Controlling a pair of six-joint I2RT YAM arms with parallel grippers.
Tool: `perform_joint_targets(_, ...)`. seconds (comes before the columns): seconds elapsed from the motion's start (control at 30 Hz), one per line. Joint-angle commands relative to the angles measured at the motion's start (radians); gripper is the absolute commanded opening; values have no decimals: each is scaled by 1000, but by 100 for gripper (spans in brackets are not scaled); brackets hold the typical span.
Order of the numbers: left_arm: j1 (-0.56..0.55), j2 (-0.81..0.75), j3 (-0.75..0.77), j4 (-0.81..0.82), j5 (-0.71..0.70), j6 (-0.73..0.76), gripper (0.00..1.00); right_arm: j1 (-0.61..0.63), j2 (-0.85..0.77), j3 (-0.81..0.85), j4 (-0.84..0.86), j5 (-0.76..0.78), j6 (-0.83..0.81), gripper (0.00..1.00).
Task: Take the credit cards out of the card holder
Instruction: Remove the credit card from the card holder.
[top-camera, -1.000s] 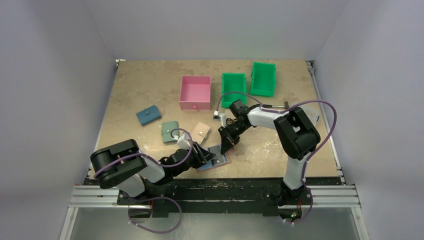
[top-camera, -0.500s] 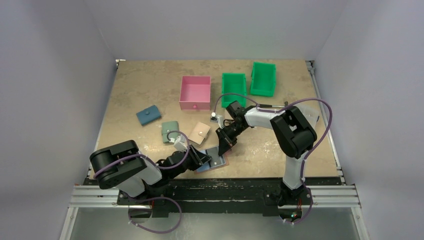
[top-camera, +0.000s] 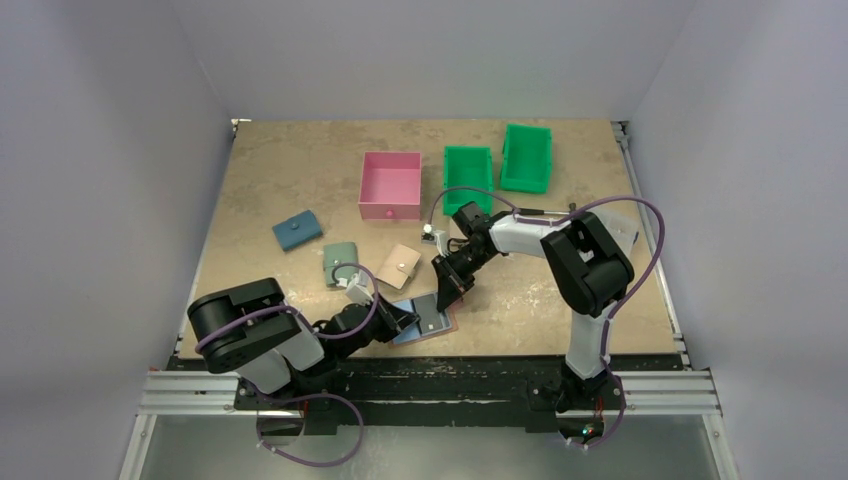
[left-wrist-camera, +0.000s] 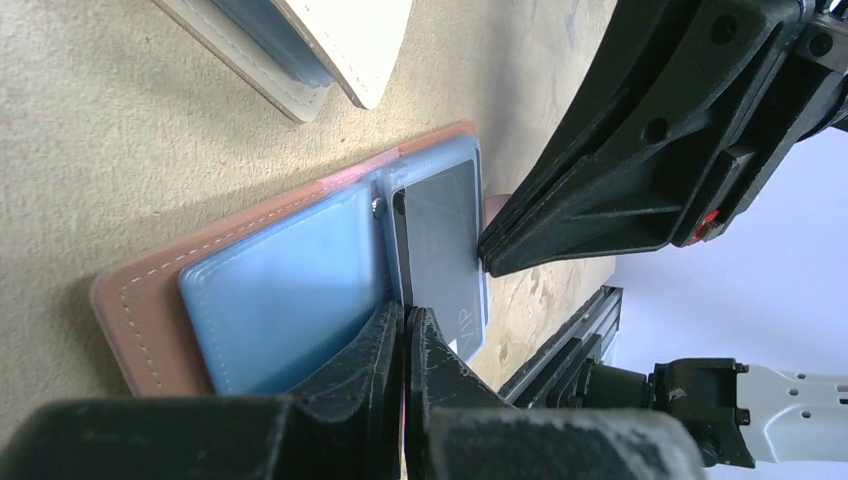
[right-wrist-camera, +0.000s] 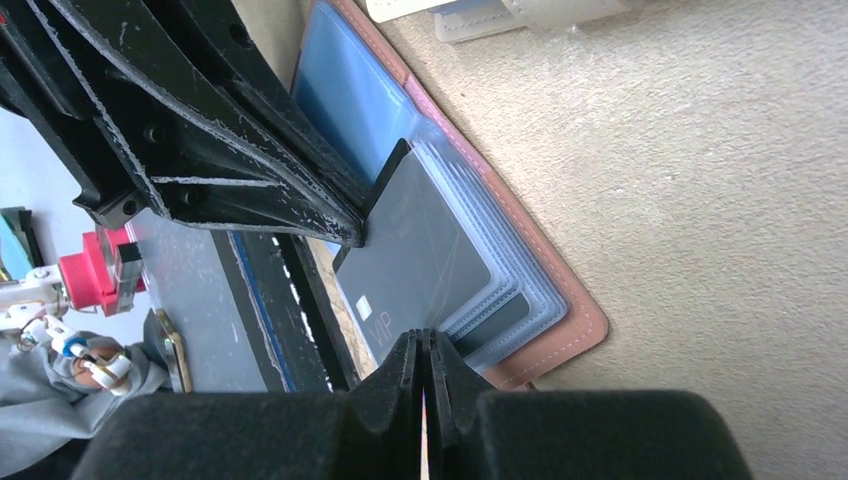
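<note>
The card holder (top-camera: 441, 327) lies open near the table's front edge, terracotta outside (left-wrist-camera: 115, 320) and light blue inside (left-wrist-camera: 270, 290). A dark grey credit card (left-wrist-camera: 440, 250) marked "VIP" lies inside the top clear pocket. My left gripper (top-camera: 403, 318) is shut, its tips (left-wrist-camera: 405, 315) pinching that card's edge. My right gripper (top-camera: 447, 292) is shut too, its tips (right-wrist-camera: 422, 335) resting against the pocket's edge. A second dark card (right-wrist-camera: 500, 320) shows in a lower pocket.
A beige wallet (top-camera: 402, 262), a sage green one (top-camera: 340, 262) and a blue one (top-camera: 297, 231) lie to the left and behind. A pink box (top-camera: 390, 185) and two green bins (top-camera: 467, 175) (top-camera: 526, 157) stand at the back. The front rail (top-camera: 430, 375) is close.
My left gripper's jaws have closed onto the card's edge. The right gripper shifted slightly left and has held still since.
</note>
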Motion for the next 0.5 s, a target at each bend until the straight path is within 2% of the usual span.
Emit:
perform_joint_targets(0.0,11,-5,-36,4,-11,35,0,-20,39,-22,49,228,-25,10)
perform_joint_targets(0.47,29,-48,-21,-60,57,113,0,-56,8,-22,43,266,-52,14)
